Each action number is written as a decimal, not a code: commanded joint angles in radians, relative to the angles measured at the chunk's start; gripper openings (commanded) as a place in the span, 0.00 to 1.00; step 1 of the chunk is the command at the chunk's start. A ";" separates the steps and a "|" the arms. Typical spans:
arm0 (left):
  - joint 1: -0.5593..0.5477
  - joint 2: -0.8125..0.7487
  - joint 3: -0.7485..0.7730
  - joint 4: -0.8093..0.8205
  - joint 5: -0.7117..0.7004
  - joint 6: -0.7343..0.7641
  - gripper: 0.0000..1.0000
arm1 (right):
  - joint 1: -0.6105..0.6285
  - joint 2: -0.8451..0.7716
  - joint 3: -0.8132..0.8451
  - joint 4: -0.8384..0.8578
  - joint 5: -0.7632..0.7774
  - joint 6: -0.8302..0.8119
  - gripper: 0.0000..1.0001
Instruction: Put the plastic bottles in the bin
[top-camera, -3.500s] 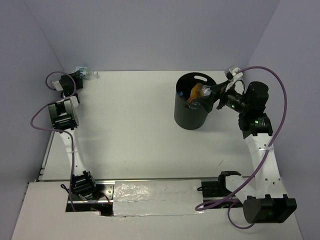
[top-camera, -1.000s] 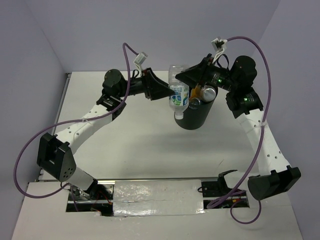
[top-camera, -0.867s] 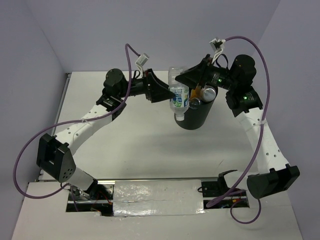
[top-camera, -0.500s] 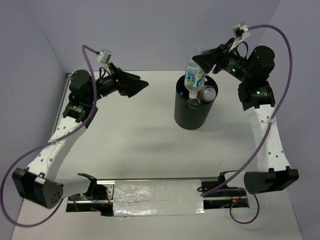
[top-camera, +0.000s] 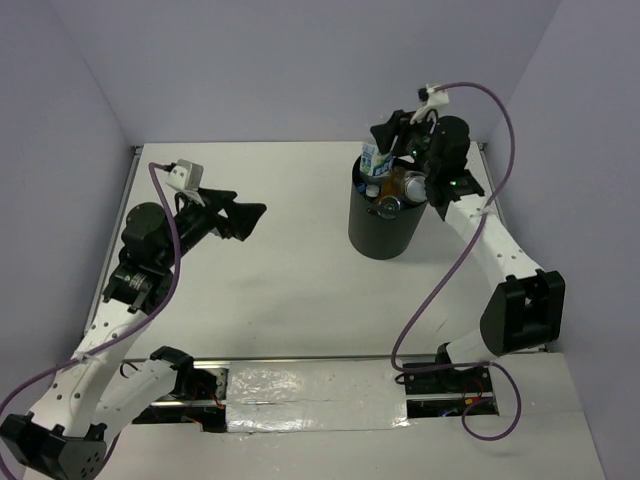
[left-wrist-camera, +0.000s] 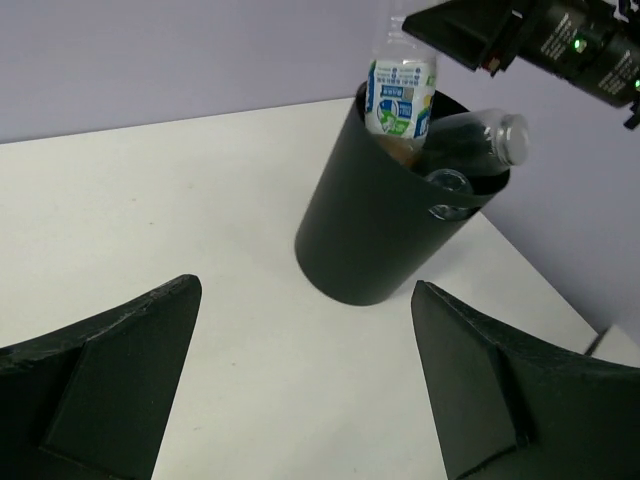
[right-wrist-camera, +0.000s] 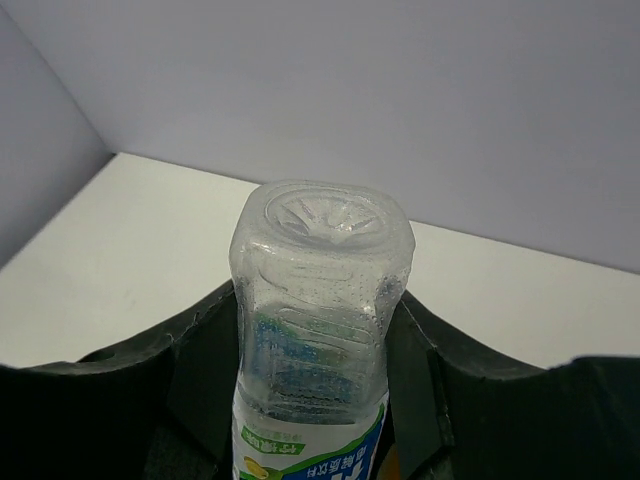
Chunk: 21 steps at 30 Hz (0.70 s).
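The black bin stands at the back right of the table. My right gripper hovers over its far-left rim, shut on a clear bottle with a blue and green label. That bottle points neck down into the bin, its base toward the wrist camera and a finger on each side. Other bottles lie inside, among them a clear one and an orange one. My left gripper is open and empty over the table, well left of the bin.
Purple walls close the table at the back and on both sides. The right arm reaches up along the right side. The left arm lies over the left part of the table, its cable looping above it.
My left gripper let go of the labelled bottle and drew back to the left and toward the near side. The right gripper has carried the bottle over the bin and lowered it, neck down.
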<state>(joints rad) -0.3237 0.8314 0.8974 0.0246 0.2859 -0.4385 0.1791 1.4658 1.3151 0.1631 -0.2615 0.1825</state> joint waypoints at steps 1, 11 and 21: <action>0.000 -0.067 -0.043 0.020 -0.106 0.096 0.99 | 0.103 -0.050 -0.059 0.239 0.189 -0.194 0.12; -0.002 -0.143 -0.109 -0.006 -0.122 0.136 1.00 | 0.112 -0.088 -0.085 0.049 0.133 -0.183 0.60; 0.000 -0.140 -0.109 -0.009 -0.099 0.133 0.99 | 0.112 -0.202 -0.011 -0.128 0.105 -0.109 1.00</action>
<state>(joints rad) -0.3237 0.7036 0.7826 -0.0158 0.1795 -0.3351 0.2932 1.3537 1.2301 0.0811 -0.1486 0.0490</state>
